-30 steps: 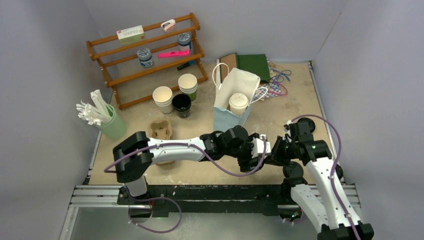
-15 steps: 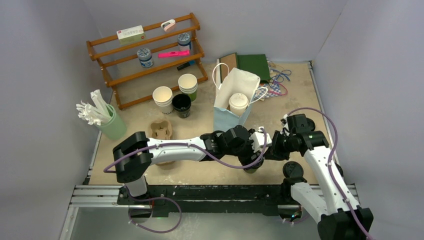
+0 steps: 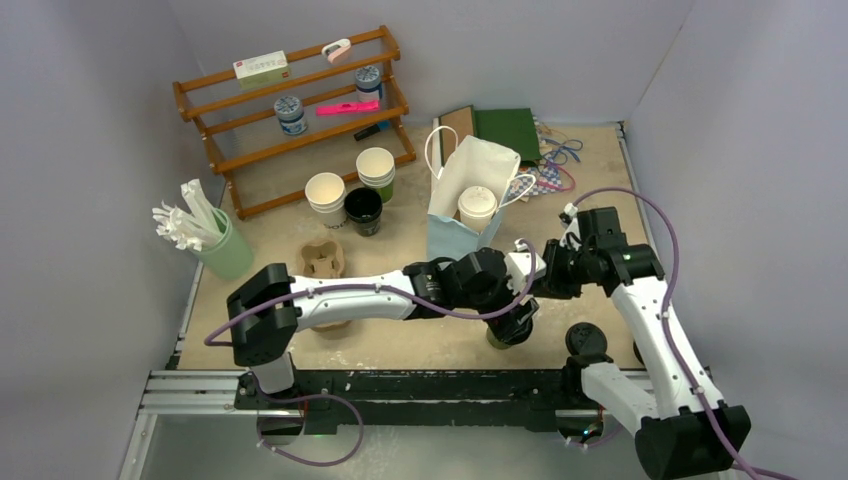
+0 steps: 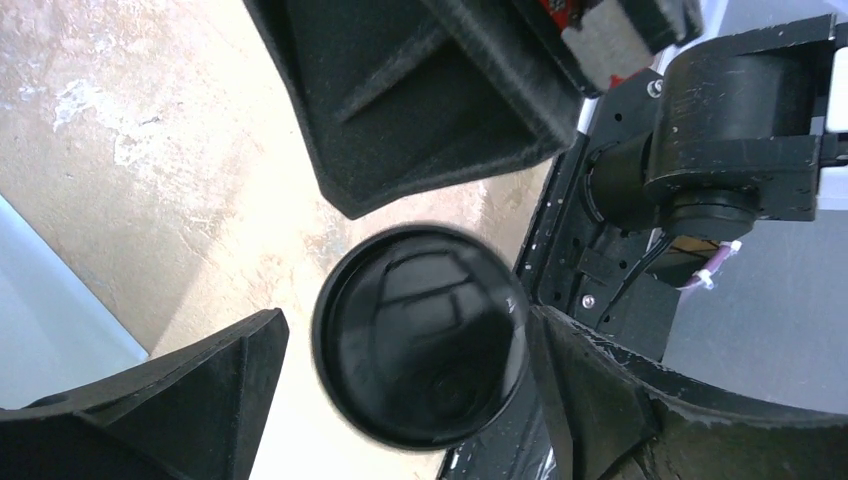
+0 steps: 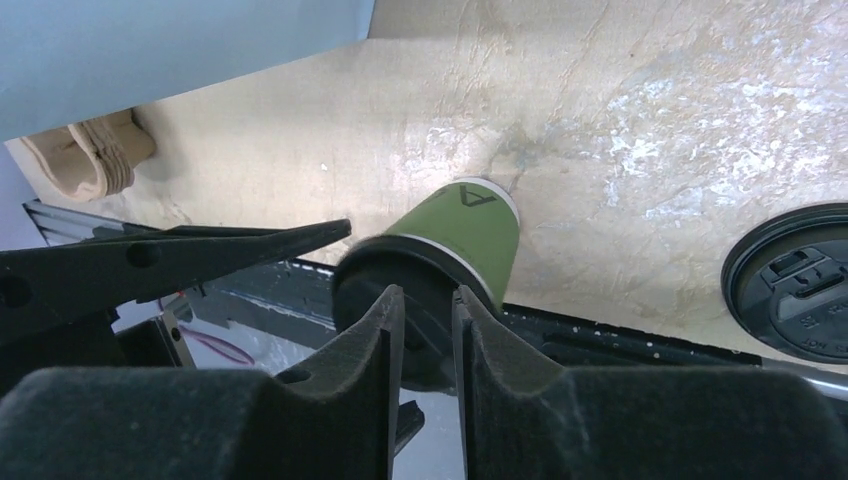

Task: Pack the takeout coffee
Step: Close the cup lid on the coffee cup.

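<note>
Black-lidded green cup [image 4: 418, 350] is straddled by wide-open left gripper [image 4: 405, 325] jaws; right gripper [image 5: 428, 295] jaws are slightly parted at its lid.

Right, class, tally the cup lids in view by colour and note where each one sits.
White lid: 1, on the cream cup in the bag
Black lids: 3, the fitted lid on the green cup, the two loose lids on the table
Total: 4

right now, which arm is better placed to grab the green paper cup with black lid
left, likely: the left end effector, open, straddles the green paper cup with black plastic lid; the right end effector, barely parted, is off to one side
</note>
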